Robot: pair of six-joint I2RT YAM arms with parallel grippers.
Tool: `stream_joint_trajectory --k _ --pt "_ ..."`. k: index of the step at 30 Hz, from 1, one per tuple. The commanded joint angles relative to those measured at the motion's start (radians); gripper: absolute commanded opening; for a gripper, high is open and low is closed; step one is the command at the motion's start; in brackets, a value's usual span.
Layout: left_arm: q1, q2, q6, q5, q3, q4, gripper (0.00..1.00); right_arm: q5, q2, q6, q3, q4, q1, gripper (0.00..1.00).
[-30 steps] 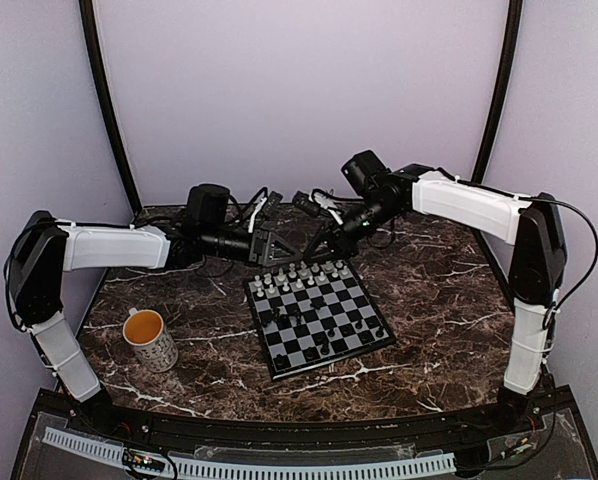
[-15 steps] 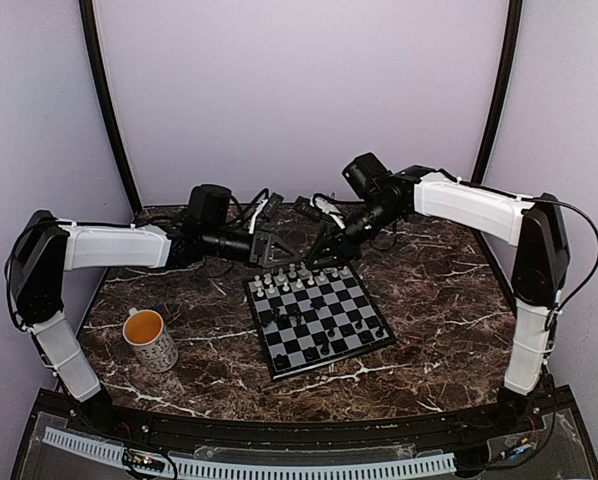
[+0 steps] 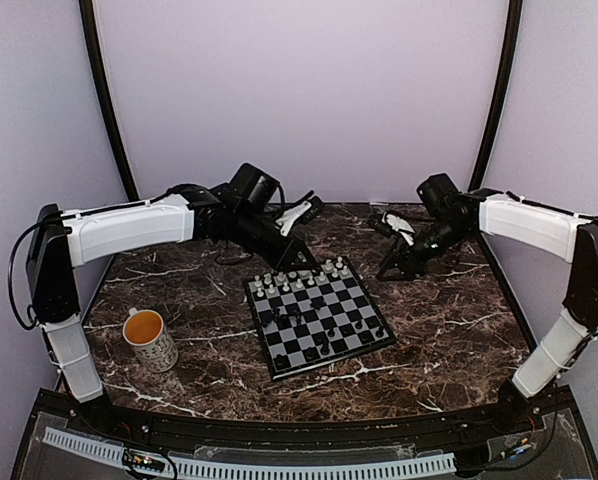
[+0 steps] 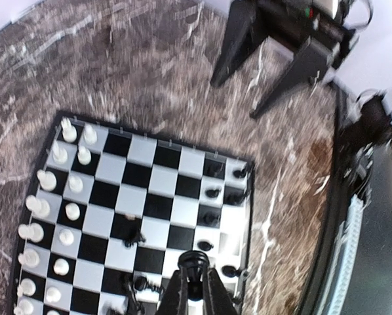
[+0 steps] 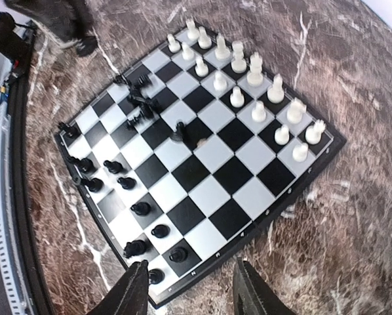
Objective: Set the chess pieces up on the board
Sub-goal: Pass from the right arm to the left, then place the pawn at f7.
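As left fingers (image 4: 174, 293) pinch a black piece (image 4: 193, 262), right fingers (image 5: 136, 289) gape over veined marble (image 3: 449, 330).

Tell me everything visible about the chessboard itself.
The board is a small flat square with black and pale checks and a dark rim, lying skewed on the marble tabletop. White pieces line its two far rows. Black pieces stand unevenly on the near half, several bunched near its left edge.

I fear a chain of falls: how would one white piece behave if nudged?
Likely tips easily: the white pieces are slim and upright. Packed in two close rows on the board, one could topple its neighbour. Being tiny, probably light.
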State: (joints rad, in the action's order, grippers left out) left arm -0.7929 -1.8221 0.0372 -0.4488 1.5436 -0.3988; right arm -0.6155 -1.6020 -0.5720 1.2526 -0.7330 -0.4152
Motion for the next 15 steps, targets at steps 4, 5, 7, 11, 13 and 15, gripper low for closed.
stream_joint_trajectory --k 4,5,7,11,13,15 --pt "-0.083 -0.07 -0.17 0.208 0.083 -0.382 0.02 0.151 -0.003 -0.014 -0.128 0.178 0.008 0.45" --pt "-0.099 -0.08 -0.182 0.214 0.084 -0.399 0.02 0.161 -0.011 -0.015 -0.132 0.184 0.012 0.45" --pt "-0.119 -0.099 -0.191 0.237 0.088 -0.444 0.02 0.159 -0.027 -0.012 -0.136 0.188 0.02 0.45" --pt "-0.15 -0.126 -0.188 0.269 0.085 -0.481 0.01 0.166 -0.037 -0.011 -0.143 0.201 0.022 0.45" --pt "-0.16 -0.143 -0.185 0.283 0.092 -0.497 0.02 0.168 -0.039 -0.012 -0.144 0.202 0.022 0.46" --pt "-0.168 -0.161 -0.182 0.281 0.106 -0.509 0.02 0.172 -0.039 -0.015 -0.147 0.204 0.022 0.46"
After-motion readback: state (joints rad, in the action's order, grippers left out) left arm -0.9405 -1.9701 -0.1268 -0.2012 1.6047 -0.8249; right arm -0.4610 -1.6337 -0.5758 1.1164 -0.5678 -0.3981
